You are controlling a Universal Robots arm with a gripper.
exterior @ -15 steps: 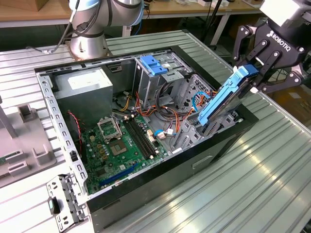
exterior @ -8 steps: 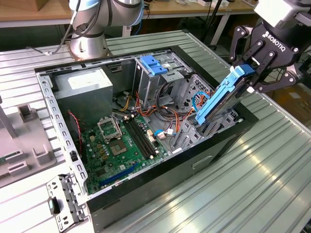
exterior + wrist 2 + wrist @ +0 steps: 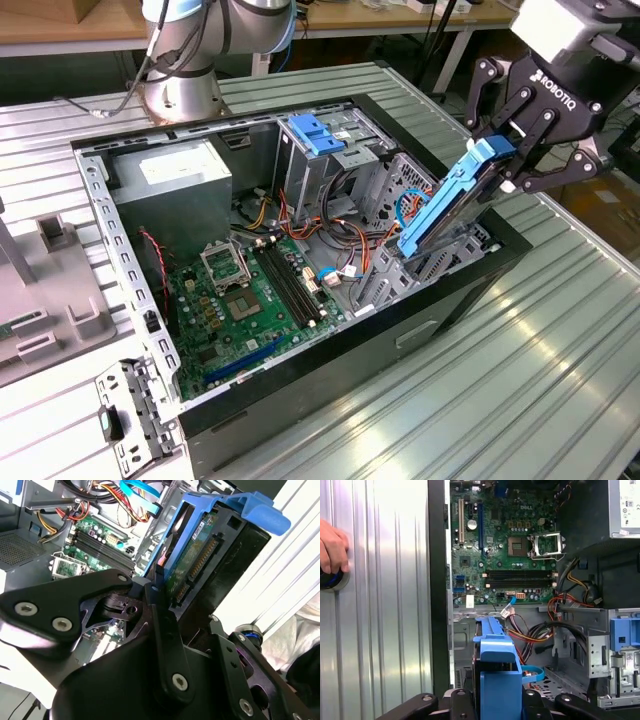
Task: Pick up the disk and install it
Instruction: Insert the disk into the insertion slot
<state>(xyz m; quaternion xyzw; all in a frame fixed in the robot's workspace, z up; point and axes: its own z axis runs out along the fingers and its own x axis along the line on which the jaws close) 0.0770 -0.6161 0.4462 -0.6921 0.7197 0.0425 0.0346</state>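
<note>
The open black computer case (image 3: 330,385) spans the middle of the exterior view. Its grey power supply (image 3: 170,195), with a white sticker, sits at upper left. At the exterior view's right the disk (image 3: 445,205) tilts steeply, its long axis running lower left to upper right. Its lower end is at the drive cage (image 3: 420,268) and its upper end is clamped in the gripper's (image 3: 503,165) jaws.

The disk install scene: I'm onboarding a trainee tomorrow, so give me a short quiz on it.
1. The gripper is shut on: A) a cable B) the disk C) the power supply.
2. True or false: the disk lies flat on the motherboard.
3. Fill in: beside the computer case, the first wrist view shows a person's ____.
Key: 1 B; 2 false, it is tilted; 3 hand.
</note>
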